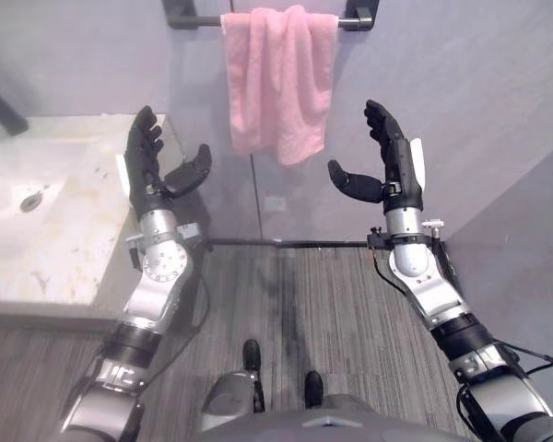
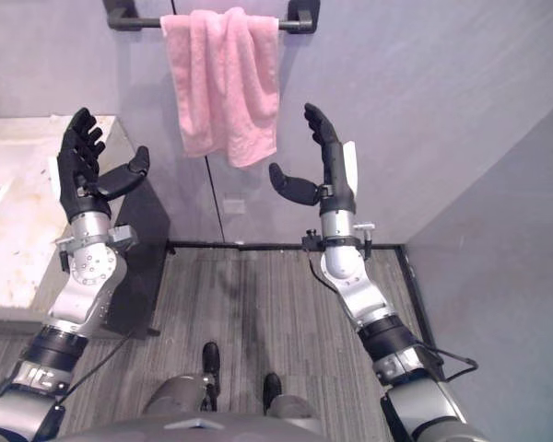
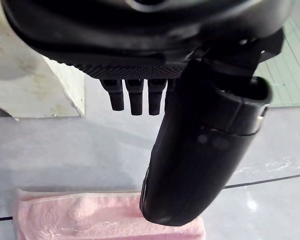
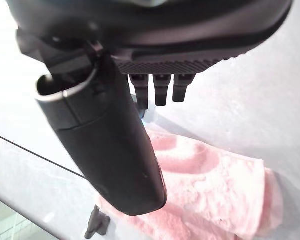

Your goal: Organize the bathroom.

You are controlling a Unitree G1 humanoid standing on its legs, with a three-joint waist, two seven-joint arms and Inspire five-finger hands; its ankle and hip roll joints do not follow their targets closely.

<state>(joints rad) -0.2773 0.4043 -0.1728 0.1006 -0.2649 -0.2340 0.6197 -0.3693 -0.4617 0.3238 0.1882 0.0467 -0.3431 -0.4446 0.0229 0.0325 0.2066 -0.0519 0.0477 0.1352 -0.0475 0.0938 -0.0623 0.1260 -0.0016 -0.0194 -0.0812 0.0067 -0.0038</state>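
Pink towel (image 1: 278, 81) hangs draped over a dark wall rail (image 1: 194, 20) at 12 o'clock in the head views, folded over the bar with its lower edge uneven and one corner reaching lower at the right. Left hand (image 1: 150, 164) is raised at about 10 o'clock, fingers straight and spread wide, thumb standing out toward the towel, holding nothing; it sits near the towel's left edge without touching it. Right hand (image 1: 391, 158) is raised at about 2 o'clock, also wide, fingers straight and thumb pointing in toward the towel, empty and apart from the cloth. The towel hangs between the two hands. In both wrist views the towel shows past the thumb and straight fingers, clear of them. White sink desk (image 1: 64, 267) with a basin and drain lies at 9 o'clock, below and behind the left hand. Grey striped floor (image 1: 295, 304) runs beneath the arms toward the grey wall (image 1: 479, 74).
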